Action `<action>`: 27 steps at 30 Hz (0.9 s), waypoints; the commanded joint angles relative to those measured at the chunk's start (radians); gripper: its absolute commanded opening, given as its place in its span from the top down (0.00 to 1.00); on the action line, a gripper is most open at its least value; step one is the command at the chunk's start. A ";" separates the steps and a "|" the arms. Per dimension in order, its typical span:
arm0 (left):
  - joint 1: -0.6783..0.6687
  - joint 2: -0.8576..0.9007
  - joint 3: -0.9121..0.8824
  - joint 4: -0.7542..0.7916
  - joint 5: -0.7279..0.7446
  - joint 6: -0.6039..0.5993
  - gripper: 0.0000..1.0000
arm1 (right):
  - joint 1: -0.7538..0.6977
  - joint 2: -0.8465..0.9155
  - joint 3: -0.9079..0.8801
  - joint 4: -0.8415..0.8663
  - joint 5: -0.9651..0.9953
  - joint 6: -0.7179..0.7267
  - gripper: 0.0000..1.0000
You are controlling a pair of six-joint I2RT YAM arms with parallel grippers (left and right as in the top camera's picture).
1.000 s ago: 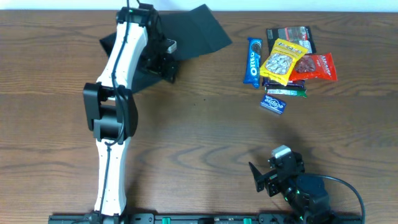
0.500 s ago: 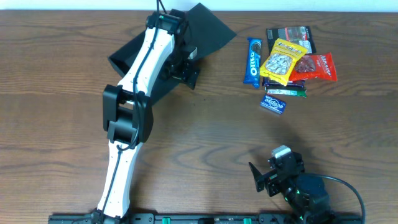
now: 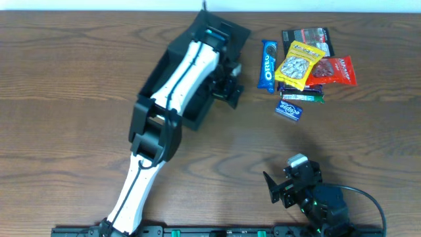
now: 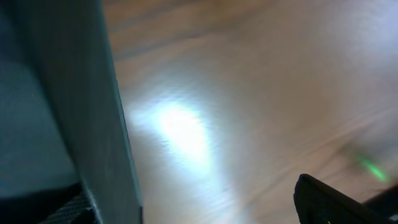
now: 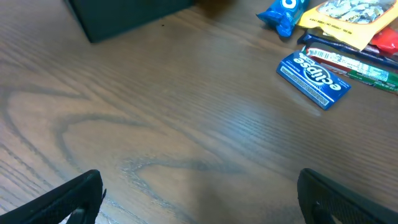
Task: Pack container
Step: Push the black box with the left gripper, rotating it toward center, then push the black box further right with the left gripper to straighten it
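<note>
While the container (image 3: 196, 113) sits far back, left of centre, the left gripper (image 3: 231, 91) hangs spread at its right wall, pinching nothing I can see. Snacks (image 3: 306, 66) lie just right, nothing between, nearest that arm. The right gripper (image 3: 272, 189), also spread, waits well apart, up front.

matte black container (image 3: 199, 113), blue oreo packet (image 3: 268, 64), yellow packet (image 3: 299, 64), red packet (image 3: 337, 71), brown wood-grain table (image 3: 217, 164).
</note>
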 commanded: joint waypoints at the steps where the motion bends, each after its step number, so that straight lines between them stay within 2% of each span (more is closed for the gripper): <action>1: -0.005 -0.045 0.010 -0.003 0.023 -0.011 0.05 | 0.002 -0.006 -0.007 0.000 0.004 -0.011 0.01; 3: 0.003 -0.066 0.061 -0.002 0.020 -0.010 0.04 | 0.002 -0.006 -0.007 0.000 0.004 -0.011 0.01; 5: 0.013 -0.105 0.148 0.003 -0.055 -0.010 0.04 | 0.002 -0.006 -0.007 0.000 0.004 -0.011 0.01; 7: 0.018 -0.153 0.229 0.000 -0.234 -0.010 0.05 | 0.002 -0.006 -0.007 0.000 0.004 -0.011 0.01; 8: 0.023 -0.187 0.262 -0.002 -0.369 -0.007 0.05 | 0.002 -0.006 -0.007 0.000 0.004 -0.011 0.01; 10: 0.041 -0.244 0.275 -0.003 -0.559 0.025 0.05 | 0.002 -0.006 -0.007 0.000 0.004 -0.011 0.01; 11: 0.063 -0.265 0.275 -0.005 -0.588 0.076 0.05 | 0.002 -0.006 -0.007 0.000 0.004 -0.011 0.01; 13: 0.118 -0.275 0.275 -0.029 -0.528 0.193 0.05 | 0.002 -0.006 -0.007 0.000 0.004 -0.011 0.01; 15: 0.177 -0.269 0.274 -0.038 -0.422 0.258 0.04 | 0.002 -0.006 -0.007 0.000 0.004 -0.011 0.01; 21: 0.299 -0.254 0.274 0.053 -0.202 0.261 0.05 | 0.002 -0.006 -0.007 0.000 0.004 -0.011 0.01; 27: 0.357 -0.223 0.274 -0.018 -0.175 0.340 0.05 | 0.002 -0.006 -0.007 0.000 0.004 -0.011 0.01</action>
